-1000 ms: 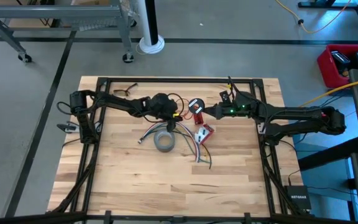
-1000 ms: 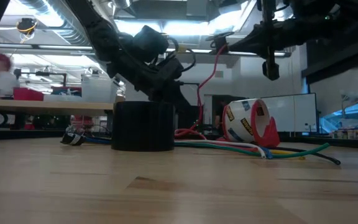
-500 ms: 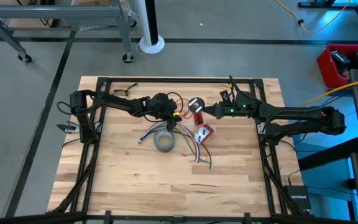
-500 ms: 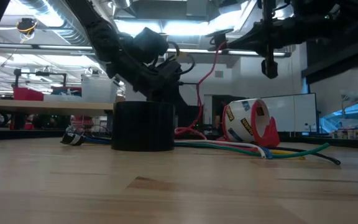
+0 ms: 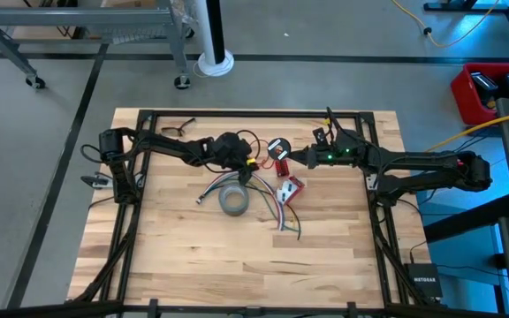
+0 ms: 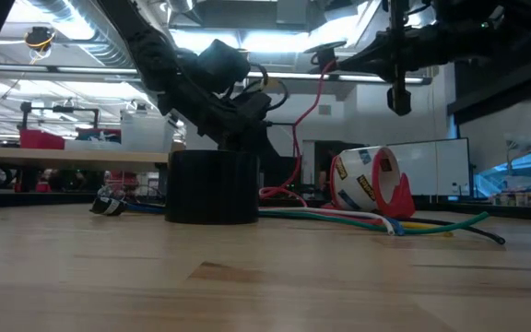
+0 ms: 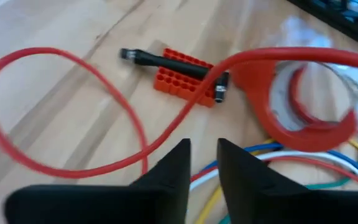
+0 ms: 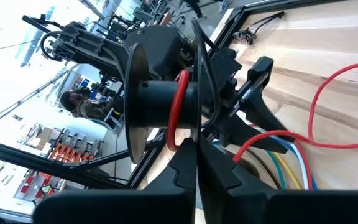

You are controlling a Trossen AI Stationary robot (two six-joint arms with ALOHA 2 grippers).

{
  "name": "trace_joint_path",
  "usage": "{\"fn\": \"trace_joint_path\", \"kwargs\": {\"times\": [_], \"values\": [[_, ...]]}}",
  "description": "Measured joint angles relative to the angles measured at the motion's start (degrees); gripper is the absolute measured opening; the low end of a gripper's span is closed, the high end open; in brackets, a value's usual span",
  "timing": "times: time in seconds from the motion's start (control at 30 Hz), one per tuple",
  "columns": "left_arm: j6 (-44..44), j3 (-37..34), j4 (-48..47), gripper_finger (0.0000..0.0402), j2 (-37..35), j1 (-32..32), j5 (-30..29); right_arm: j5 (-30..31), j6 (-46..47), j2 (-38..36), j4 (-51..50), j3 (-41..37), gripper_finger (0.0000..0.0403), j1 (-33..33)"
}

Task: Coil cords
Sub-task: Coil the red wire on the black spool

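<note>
My right gripper (image 5: 288, 158) is shut on a small black spool (image 8: 160, 102), held above the table's far middle. A thin red wire (image 8: 178, 106) loops round the spool's hub and trails down to the table (image 6: 295, 138). In the left wrist view the wire (image 7: 73, 68) lies in a wide loop on the wood. My left gripper (image 5: 242, 168) hovers just left of the spool, above the wire. Its fingers (image 7: 204, 165) stand a narrow gap apart with nothing between them. My right gripper pinches the rim of the spool's nearer flange (image 8: 196, 127) between its two fingers. It comes level from the table's right. The spool is lifted clear with its axis about upright. The red wire hangs slack from its hub to the table.
A grey tape roll (image 5: 234, 201) lies near the left gripper. A red tape dispenser (image 5: 290, 187), a bundle of coloured wires (image 5: 277, 212) and a red perforated block with a black rod (image 7: 182, 71) lie under and beside the grippers. Glasses (image 5: 177, 130) lie at the far left.
</note>
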Motion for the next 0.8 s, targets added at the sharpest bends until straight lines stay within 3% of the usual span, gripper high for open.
{"fn": "trace_joint_path", "kwargs": {"times": [0.23, 0.37, 0.53, 0.63, 0.8], "values": [[3.87, 0.0, 0.27, 0.0152, 0.0, -0.41, -2.5, 0.0, 0.0, 0.0, 0.0, 0.0, 0.0005, 0.0], [11.94, 0.01, 0.29, 0.0158, 0.0, -1.86, -4.2, -0.02, -0.01, 0.0, 0.75, 0.0, 0.0005, 0.0], [21.01, 0.02, 1.59, 0.0159, 0.04, -4.37, -12.98, -0.02, -0.02, 0.0, 2.25, 0.0, 0.0005, 0.0], [21.86, 0.04, 3.56, 0.0159, 0.49, -5.17, -16.65, -0.04, -0.02, 0.0, 3.42, 0.0, 0.0005, 0.0], [21.22, 0.04, 4.72, 0.0159, 1.09, -5.25, -17.26, -0.75, -0.02, 0.0, 4.42, 0.0, 0.0005, 0.0]]}}
